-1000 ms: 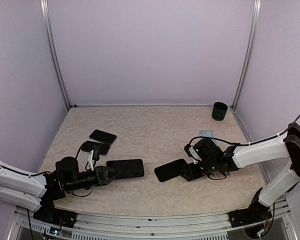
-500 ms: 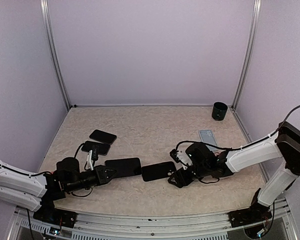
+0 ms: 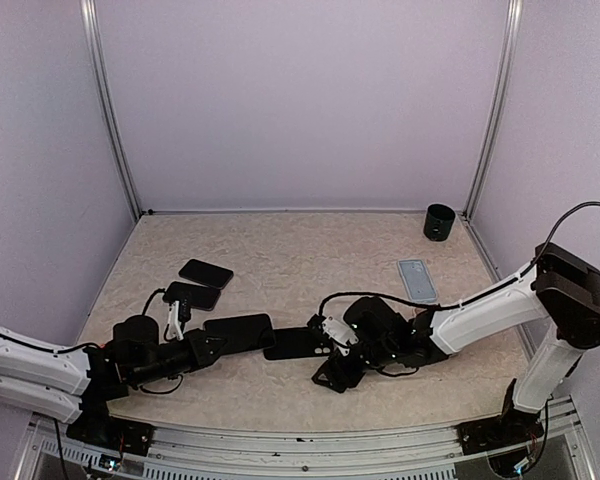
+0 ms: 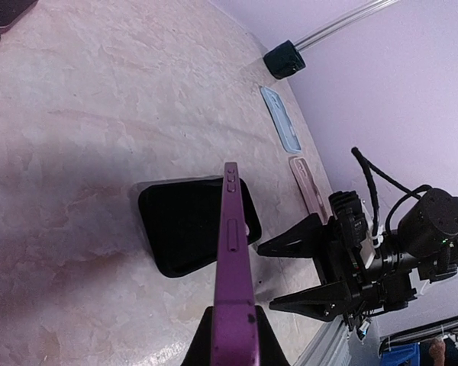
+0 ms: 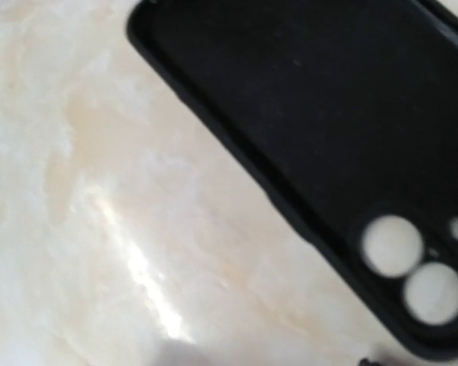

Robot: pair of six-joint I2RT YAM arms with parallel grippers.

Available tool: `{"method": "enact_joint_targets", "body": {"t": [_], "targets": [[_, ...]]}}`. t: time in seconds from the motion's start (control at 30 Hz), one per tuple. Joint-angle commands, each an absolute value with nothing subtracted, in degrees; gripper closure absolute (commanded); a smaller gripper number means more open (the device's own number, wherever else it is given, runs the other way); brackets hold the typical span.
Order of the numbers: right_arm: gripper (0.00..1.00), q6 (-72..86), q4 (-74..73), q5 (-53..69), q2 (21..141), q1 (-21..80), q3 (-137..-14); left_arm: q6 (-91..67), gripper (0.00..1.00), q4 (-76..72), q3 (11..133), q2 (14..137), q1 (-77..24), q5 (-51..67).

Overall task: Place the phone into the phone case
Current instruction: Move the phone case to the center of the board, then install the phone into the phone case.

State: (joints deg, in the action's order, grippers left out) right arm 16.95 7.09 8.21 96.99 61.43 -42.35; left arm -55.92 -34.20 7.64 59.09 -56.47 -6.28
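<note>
My left gripper (image 3: 206, 346) is shut on the purple phone (image 3: 238, 330) and holds it by its near end, low over the table. In the left wrist view the phone (image 4: 233, 252) stands on edge. The black phone case (image 3: 295, 343) lies flat and open side up just right of the phone; it also shows in the left wrist view (image 4: 187, 225) and in the right wrist view (image 5: 305, 137) with its camera holes. My right gripper (image 3: 323, 358) is open at the case's right end, its two black fingers (image 4: 298, 238) spread and holding nothing.
Two dark phones or cases (image 3: 205, 272) (image 3: 191, 295) lie at the back left. A light blue case (image 3: 416, 280) and a black cup (image 3: 439, 222) are at the back right. A pink case (image 4: 309, 191) lies by the right arm.
My right gripper slid the black case leftward, flat on the table, to beside the phone while open. My left gripper shifted the phone slightly left.
</note>
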Motion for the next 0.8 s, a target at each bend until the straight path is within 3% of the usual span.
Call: {"method": "enact_joint_targets", "body": {"t": [0.0,0.37,0.53,0.77], "targets": [[0.27,13.0,3.0,3.6,91.9,61.6,-41.3,-58.3,1.0,-33.8,9.0,58.4,-56.9,-8.2],[0.2,15.3,2.4,8.6,83.6,53.3,-41.1,-61.1,1.0,-34.0,14.1,66.4,-56.8,-6.1],[0.1,17.5,4.6,11.2,84.7,52.1,-41.9,-61.0,1.0,-35.3,17.0,70.7,-56.9,-4.5],[0.08,20.8,5.7,14.3,88.7,51.0,-43.3,-63.5,1.0,-40.2,18.8,78.0,-56.9,-1.3]]}}
